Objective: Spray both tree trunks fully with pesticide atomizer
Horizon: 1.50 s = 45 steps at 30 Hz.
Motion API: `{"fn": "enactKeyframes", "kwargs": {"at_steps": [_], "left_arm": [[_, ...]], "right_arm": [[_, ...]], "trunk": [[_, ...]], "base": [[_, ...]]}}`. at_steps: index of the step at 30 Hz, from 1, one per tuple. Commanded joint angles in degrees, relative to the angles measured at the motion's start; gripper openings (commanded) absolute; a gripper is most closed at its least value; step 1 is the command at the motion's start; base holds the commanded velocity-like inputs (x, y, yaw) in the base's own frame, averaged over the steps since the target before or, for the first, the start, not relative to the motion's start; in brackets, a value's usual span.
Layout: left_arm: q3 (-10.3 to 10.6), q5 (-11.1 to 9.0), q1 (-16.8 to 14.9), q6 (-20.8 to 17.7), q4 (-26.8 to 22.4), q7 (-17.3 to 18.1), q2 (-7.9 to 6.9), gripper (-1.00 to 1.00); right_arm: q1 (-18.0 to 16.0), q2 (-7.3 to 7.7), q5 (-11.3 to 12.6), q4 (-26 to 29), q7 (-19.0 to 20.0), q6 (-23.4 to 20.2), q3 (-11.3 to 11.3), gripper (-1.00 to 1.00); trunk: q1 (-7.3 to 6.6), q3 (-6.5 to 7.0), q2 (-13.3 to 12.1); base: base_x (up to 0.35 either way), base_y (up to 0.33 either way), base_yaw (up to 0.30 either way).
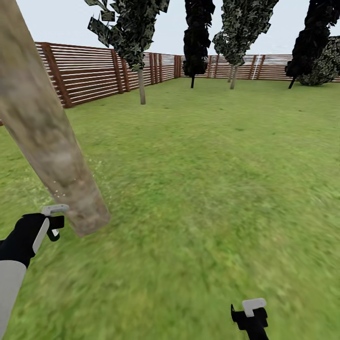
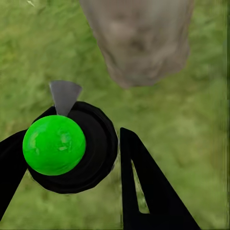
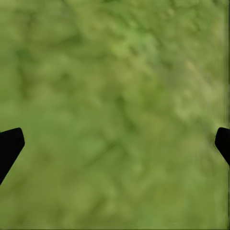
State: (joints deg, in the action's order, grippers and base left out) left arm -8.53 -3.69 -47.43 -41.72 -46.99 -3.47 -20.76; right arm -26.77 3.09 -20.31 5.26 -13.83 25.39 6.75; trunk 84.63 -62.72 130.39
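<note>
At nine o'clock in the head view, a thick tree trunk point(image 1: 45, 127) of mottled grey-brown bark leans across the lawn point(image 1: 212, 189), a few white pesticide specks point(image 1: 59, 193) scattered near its base. At eight o'clock the left gripper point(image 1: 53, 222) sits just beside the trunk; in its wrist view its fingers point(image 2: 148, 191) are closed around the pesticide atomizer point(image 2: 72, 146), a black body with a green ball top, nozzle toward the trunk. At five o'clock the right gripper point(image 1: 252, 314) hangs over grass, spread wide and holding nothing. Beyond stands a brown slat fence point(image 1: 94, 71).
</note>
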Motion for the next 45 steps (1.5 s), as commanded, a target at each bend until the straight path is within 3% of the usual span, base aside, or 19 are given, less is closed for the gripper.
{"fn": "enactKeyframes", "kwargs": {"at_steps": [1, 12, 22, 25, 27, 35, 39, 45], "left_arm": [[0.0, -0.4, 0.0, -0.3, -0.1, -0.4, -0.01, -1.0], [0.0, -0.4, 0.0, -0.3, -0.2, -0.4, 0.03, -1.0], [-0.2, -0.4, 0.0, -0.1, 1.3, -0.4, 0.85, -1.0], [-0.4, -0.5, 1.3, 9.2, 8.5, -0.4, 0.88, -1.0], [-0.5, -0.7, 1.4, 10.4, 9.9, -0.4, 0.73, -1.0], [-0.7, -0.8, 1.4, 10.9, 9.8, -0.5, 0.41, -1.0], [-2.7, -0.7, 1.4, 10.9, 9.8, -0.6, 0.52, -1.0], [-2.7, -0.4, 1.5, 11.1, 9.9, -0.5, 0.64, -1.0]], "right_arm": [[0.0, -0.01, -0.6, -0.1, -0.1, 0.2, 0.5, 1.0], [0.0, -0.02, -0.6, -0.1, -0.1, 0.2, 0.4, 1.0], [0.0, -0.02, -0.6, -0.1, -0.1, 0.2, 0.5, 1.0], [0.0, -0.02, -0.6, -0.1, -0.1, 0.2, 0.5, 1.0], [0.0, -0.02, -0.6, -0.1, -0.1, 0.2, 0.5, 1.0], [0.0, -0.02, -0.6, -0.1, -0.1, 0.2, 0.5, 1.0], [0.0, -0.02, -0.6, -0.1, -0.1, 0.2, 0.4, 1.0], [0.0, -0.02, -0.6, -0.1, -0.1, 0.2, 0.4, 1.0]], "trunk": [[0.01, -0.05, 0.0], [0.01, -0.05, 0.0], [0.01, -0.05, 0.0], [0.01, -0.05, 0.0], [0.01, -0.05, 0.0], [0.01, -0.05, 0.0], [0.01, -0.05, 0.0], [0.01, -0.05, 0.0]], "base": [[0.211, -0.217, 0.068], [0.272, -0.152, 0.252], [0.114, -0.226, 0.018], [0.0, -0.27, 0.0], [0.0, -0.27, 0.0], [0.156, -0.171, 0.011], [0.337, -0.002, 0.231], [0.258, 0.0, 0.276]]}}
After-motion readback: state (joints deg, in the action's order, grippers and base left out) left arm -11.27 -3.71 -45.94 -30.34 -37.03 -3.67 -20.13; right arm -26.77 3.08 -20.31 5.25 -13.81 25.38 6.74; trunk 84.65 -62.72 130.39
